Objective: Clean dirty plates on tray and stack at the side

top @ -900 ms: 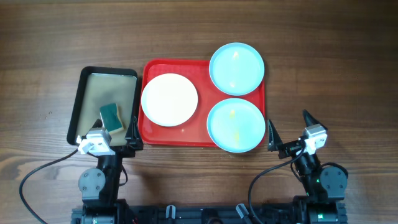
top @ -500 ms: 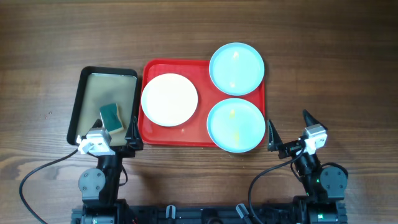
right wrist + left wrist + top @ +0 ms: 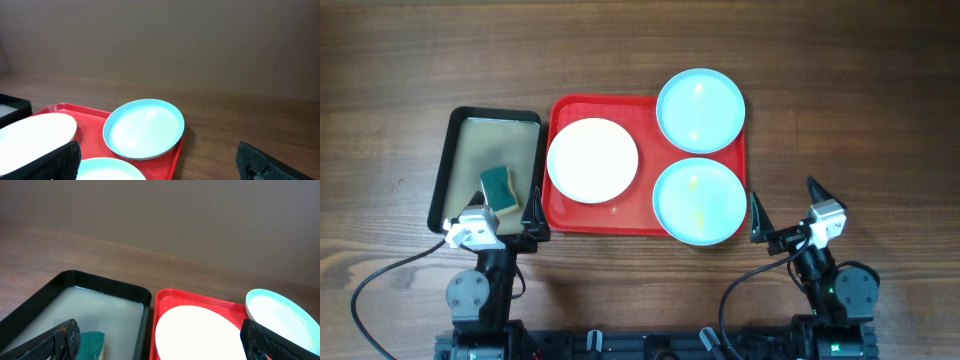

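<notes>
Nothing has moved in the last second, so cleaning has not begun. The left gripper and right gripper both gape wide and hold nothing. Just beyond the left one, a spongy green sponge lies in the wet black-rimmed tray. Beside it, the glossy red plastic tray carries three round, shallow plates: the cream plate, the near blue plate with yellow smears, and the far blue plate.

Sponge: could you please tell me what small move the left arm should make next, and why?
Probably lower the left hand onto the sponge and close. The sponge lies in the black tray right by that open, empty hand, and the near blue plate shows yellowish smears.
</notes>
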Tool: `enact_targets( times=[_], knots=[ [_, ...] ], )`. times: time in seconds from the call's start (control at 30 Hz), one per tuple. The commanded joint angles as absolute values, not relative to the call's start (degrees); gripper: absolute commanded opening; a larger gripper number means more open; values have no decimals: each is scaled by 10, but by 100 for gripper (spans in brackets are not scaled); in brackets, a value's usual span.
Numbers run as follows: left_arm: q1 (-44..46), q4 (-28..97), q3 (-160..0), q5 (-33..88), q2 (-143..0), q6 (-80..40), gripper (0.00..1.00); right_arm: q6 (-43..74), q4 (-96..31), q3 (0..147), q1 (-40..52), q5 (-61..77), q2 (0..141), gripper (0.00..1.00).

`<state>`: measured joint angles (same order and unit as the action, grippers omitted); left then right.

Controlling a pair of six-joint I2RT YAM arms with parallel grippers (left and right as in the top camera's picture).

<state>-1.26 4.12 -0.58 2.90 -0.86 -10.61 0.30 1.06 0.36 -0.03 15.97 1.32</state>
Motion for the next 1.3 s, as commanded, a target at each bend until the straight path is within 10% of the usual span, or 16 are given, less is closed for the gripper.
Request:
enact_targets(
  times=[0.0, 0.77, 0.93, 1.27],
  knots=[
    [-17, 43, -3, 25, -9, -107, 100, 1, 12, 3, 2, 152, 16, 100],
    [-17, 47, -135, 47, -125, -107, 100, 58, 64, 79, 1, 176, 57, 100],
    [-17, 179, -368, 51, -339, -107, 100, 66, 35, 236, 1, 241, 215, 100],
    [-17, 649, -784, 59, -684, -110, 100, 37, -424, 676, 2, 286, 617, 100]
  ],
)
